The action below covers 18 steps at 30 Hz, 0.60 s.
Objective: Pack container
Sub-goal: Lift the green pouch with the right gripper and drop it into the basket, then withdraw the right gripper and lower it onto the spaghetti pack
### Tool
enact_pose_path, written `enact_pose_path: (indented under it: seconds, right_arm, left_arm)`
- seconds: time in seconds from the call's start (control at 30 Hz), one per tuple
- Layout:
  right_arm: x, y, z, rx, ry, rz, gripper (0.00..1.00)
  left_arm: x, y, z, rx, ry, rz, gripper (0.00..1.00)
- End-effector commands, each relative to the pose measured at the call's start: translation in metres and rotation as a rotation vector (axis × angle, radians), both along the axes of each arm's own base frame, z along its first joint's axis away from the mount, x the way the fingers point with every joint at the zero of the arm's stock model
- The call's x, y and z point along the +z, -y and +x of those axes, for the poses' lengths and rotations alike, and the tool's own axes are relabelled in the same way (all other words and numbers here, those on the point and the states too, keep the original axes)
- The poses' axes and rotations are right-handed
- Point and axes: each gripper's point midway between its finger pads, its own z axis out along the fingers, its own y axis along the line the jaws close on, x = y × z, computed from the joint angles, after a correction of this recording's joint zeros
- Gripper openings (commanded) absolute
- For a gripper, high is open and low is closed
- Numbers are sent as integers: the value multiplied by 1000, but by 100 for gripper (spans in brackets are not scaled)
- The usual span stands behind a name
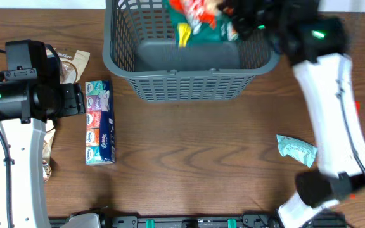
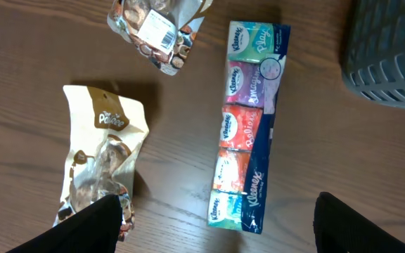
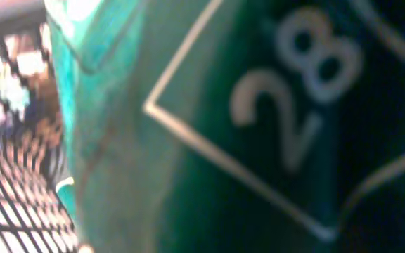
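The container [image 1: 189,73] is a dark grey slotted basket at the top middle of the overhead view. Its corner shows in the left wrist view [image 2: 392,56] and its lattice in the right wrist view [image 3: 13,183]. My right gripper [image 1: 236,22] is above the container, holding a green, red and yellow snack bag [image 1: 195,16]. That bag's green face with "28" [image 3: 259,126] fills the right wrist view and hides the fingers. My left gripper [image 2: 216,204] is open and empty above the table, left of the container.
A long pack of Kleenex tissues [image 1: 99,121] [image 2: 248,126] lies below my left gripper. A brown snack bag [image 2: 100,161] and a foil bag [image 2: 157,28] lie beside it. A pale green packet [image 1: 296,150] lies at the right, near my right arm.
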Motion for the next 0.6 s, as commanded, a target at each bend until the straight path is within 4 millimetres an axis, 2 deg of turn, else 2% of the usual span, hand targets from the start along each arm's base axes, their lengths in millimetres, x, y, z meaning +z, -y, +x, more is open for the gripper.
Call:
enact_pose_path:
  seconds: [0.0, 0.13, 0.2, 0.27, 0.33, 0.4, 0.43, 0.53, 0.57]
  right_arm:
    - [-34, -12, 6, 138, -1, -112, 1]
    - [-115, -15, 6, 224, -178, -216, 1]
    - [-142, -15, 6, 230, -248, -228, 1]
    - [-160, -14, 4, 234, -299, -238, 1]
    - [-168, -14, 3, 235, -323, -243, 1]
    - [-167, -14, 4, 233, -321, -244, 2]
    - [-163, -13, 3, 233, -312, -242, 6]
    - [-141, -13, 0, 185, -304, -198, 43]
    - [-130, -14, -2, 175, -292, -179, 50]
  left_arm:
    - [1, -1, 0, -9, 1, 4, 77]
    - [1, -1, 0, -9, 1, 4, 77]
    - [1, -1, 0, -9, 1, 4, 77]
    - [1, -1, 0, -9, 1, 4, 77]
    - [1, -1, 0, -9, 1, 4, 77]
    - [1, -1, 0, -9, 1, 4, 77]
    - [1, -1, 0, -9, 1, 4, 77]
    - [1, -1, 0, -9, 1, 4, 77]
    - [1, -1, 0, -9, 1, 4, 77]
